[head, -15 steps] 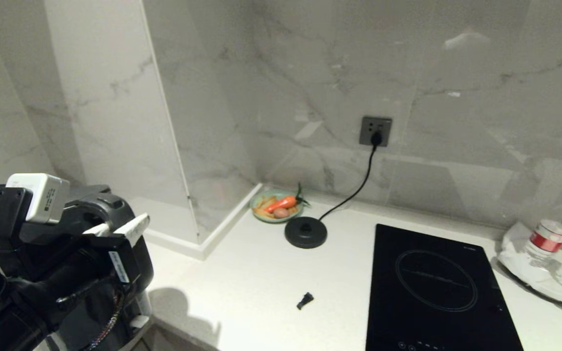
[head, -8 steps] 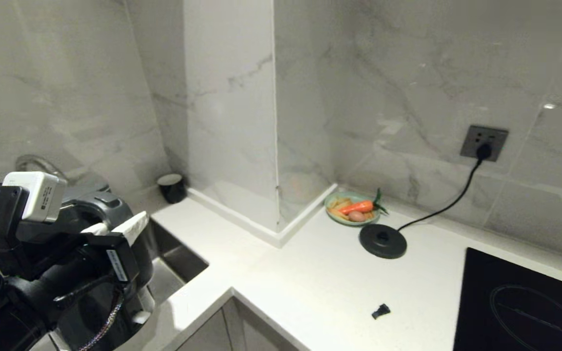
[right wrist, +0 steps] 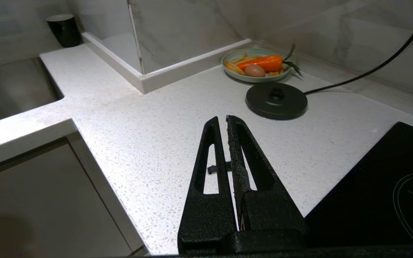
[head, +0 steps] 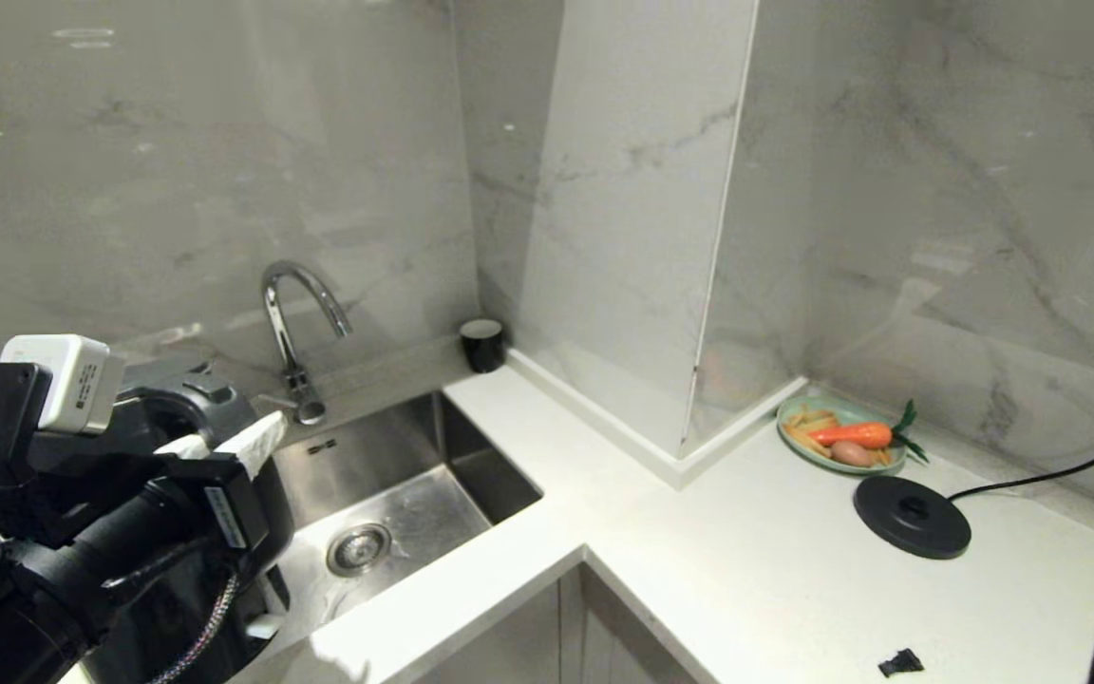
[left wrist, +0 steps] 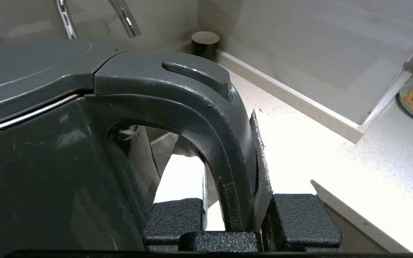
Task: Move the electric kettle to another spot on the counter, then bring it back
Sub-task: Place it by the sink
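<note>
Electric kettle (head: 205, 418) is hanging off the tabletop (head: 699, 570) at the lower left of the head view, over the near left part of the sink (head: 386, 503), carried by the left gripper (left wrist: 238, 222). Its fingers (left wrist: 174, 215) are closing on the kettle's big loop handle, one pad inside the loop and one outside, with only the handle's thickness between them.

Grey marble wall panels are rising behind everything and are folding around a projecting corner pillar (head: 642, 237). White speckled tabletop is running in an L from the pillar toward the camera, with pale cabinet fronts (head: 566, 627) showing beneath its front edge. Steel sink is sitting sunk into the left stretch, a curved chrome tap (head: 295, 313) standing behind it. Black hob (right wrist: 382, 190) is lying flush at the right. Round black kettle base (head: 912, 515) is sitting bare near the wall, its cord (head: 1060, 465) trailing off right, just beside a green plate (head: 818, 446) of carrot and other food. Dark cup (head: 482, 344) is standing in the corner by the sink. Something small and black (head: 900, 662), perhaps a clip, is lying near the front edge.

Right gripper (right wrist: 226, 123) is hovering over the tabletop with its fingers pressed together, holding nothing.
</note>
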Controlling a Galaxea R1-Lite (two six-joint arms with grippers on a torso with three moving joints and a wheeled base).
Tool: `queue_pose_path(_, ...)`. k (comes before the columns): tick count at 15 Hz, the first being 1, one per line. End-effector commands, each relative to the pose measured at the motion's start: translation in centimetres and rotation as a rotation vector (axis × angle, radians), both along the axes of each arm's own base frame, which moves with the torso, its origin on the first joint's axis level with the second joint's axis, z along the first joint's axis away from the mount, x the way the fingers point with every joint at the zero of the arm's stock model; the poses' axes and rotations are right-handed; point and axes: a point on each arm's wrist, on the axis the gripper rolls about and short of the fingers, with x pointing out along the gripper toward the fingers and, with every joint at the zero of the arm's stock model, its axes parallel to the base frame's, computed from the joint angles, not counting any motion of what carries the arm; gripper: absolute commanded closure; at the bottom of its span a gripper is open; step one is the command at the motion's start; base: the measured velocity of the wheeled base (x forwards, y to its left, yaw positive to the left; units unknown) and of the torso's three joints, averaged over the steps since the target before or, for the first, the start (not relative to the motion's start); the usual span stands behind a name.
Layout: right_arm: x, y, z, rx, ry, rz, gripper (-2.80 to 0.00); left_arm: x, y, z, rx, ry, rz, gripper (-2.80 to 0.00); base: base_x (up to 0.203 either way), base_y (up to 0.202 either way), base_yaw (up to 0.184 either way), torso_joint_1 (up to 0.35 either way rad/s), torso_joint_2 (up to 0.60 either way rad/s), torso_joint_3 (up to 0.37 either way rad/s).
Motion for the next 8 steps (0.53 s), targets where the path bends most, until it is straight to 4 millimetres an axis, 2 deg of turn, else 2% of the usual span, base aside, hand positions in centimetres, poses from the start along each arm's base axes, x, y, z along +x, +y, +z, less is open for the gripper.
queue_pose_path(1,0.0,0.0,0.0,0.0,0.0,0.001,0.0,0.6,0.6,-0.1,0.002,0.005,0.048,0.0,0.0,0.0,0.0,0.0,0.0,0.0)
queue_pose_path(5,0.0,0.0,0.0,0.0,0.0,0.001,0.0,3.0,3.3,-0.2,-0.018,0.017,0.2,0.0,0.0,0.0,0.0,0.0,0.0,0.0)
queue_pose_path(8,0.0,0.0,0.0,0.0,0.0,0.001,0.0,4.4,5.7,0.0,-0.047,-0.006,0.191,0.0,0.0,0.0,0.0,0.0,0.0,0.0)
